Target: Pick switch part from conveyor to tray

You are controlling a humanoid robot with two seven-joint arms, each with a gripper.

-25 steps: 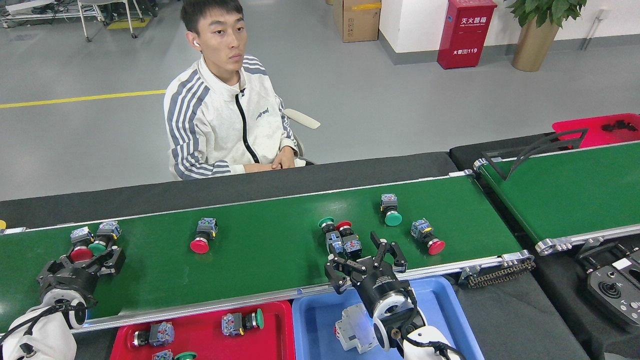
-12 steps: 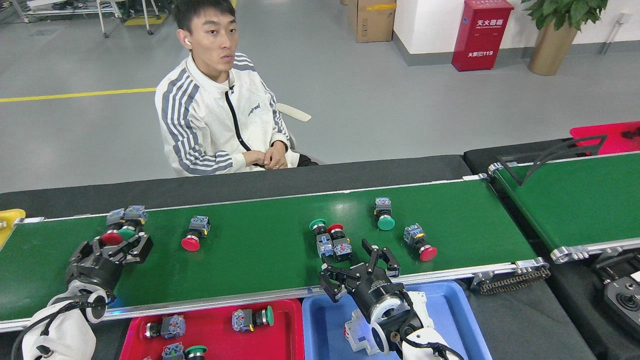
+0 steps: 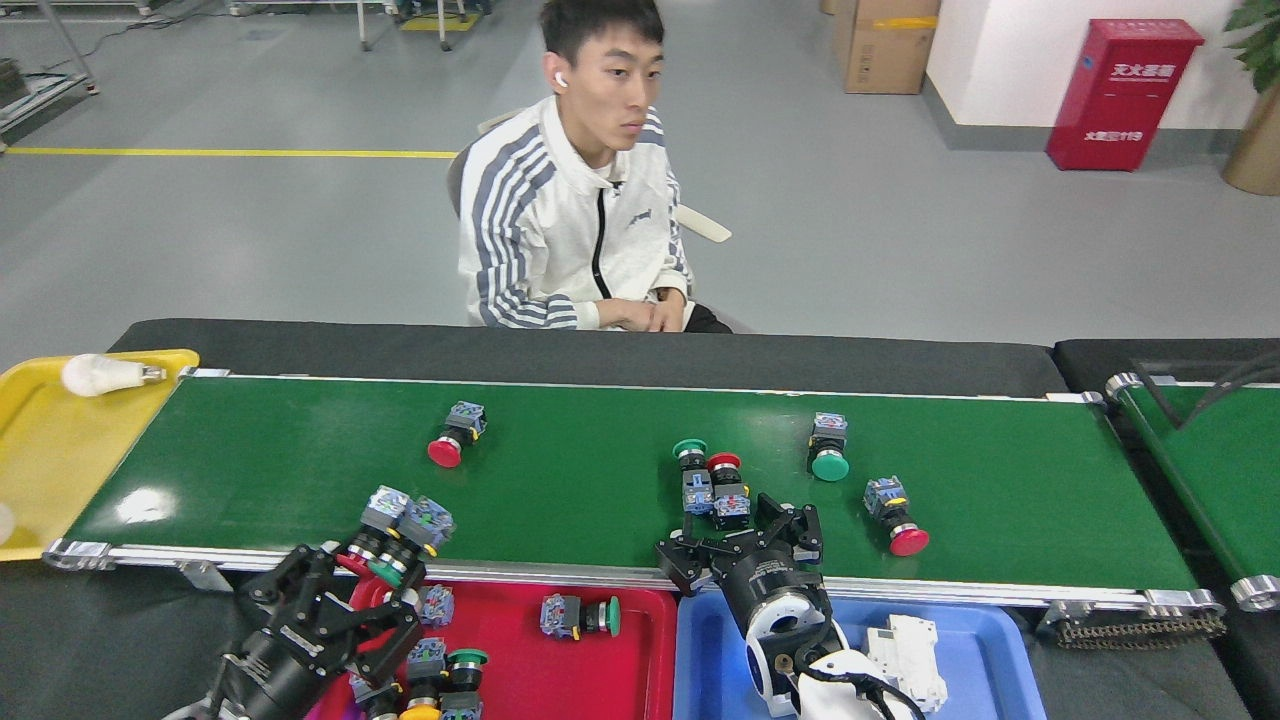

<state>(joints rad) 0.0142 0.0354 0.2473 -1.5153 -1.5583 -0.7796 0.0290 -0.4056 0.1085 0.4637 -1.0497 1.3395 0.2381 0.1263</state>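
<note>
The left gripper [image 3: 375,600] has swung off the conveyor [image 3: 560,470] since a second ago and now hangs over the red tray [image 3: 620,670], at about 7 o'clock from the belt's middle. It is opening to let go of a pair of switches [image 3: 400,530], one red-capped and one green, their blue-grey bodies sticking up toward 1 o'clock. The pair sat on the belt at its left end a moment back; now it is clear of the near rail, so the carry looks nearly done and only the drop into the tray seems left.

The right gripper [image 3: 745,545] has barely shifted. Its fingers are spread at the belt's near edge, just beside a second pair [image 3: 715,485] standing together at its 11 o'clock, not yet touching as far as I can see.

Three more switches lie loose on the belt: a red one [image 3: 455,435] at 10 o'clock, a green one [image 3: 828,447] and a red one [image 3: 895,515] toward 3 o'clock. The red tray already holds several. A person [image 3: 570,230] sits behind the belt, hands off it.
</note>
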